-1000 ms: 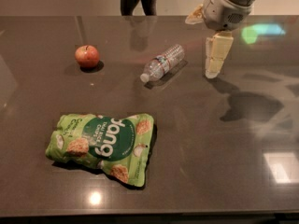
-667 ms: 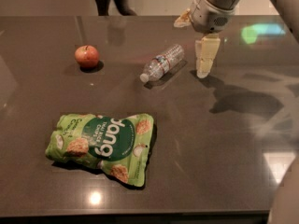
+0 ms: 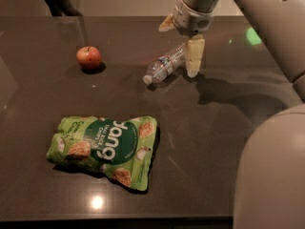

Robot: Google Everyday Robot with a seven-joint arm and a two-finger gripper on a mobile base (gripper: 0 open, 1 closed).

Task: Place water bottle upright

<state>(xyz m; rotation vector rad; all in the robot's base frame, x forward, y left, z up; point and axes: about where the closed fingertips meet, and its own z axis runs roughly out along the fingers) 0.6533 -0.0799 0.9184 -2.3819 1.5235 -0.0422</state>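
Apple (image 3: 88, 57) upper left on the dark table (image 3: 200, 142). Green snack bag (image 3: 106, 148) lower left, lying flat. Water bottle (image 3: 164, 66) upper centre, on its side, cap pointing lower left. Your gripper (image 3: 178, 50) sits at its base end, fingers spread, holding nothing.

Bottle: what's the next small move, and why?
Probably lower the gripper a little so that it straddles the bottle near its base. The bottle lies on its side, cap pointing near-left. The open gripper hangs over the base end, with one finger beside the bottle, and nothing is gripped yet.
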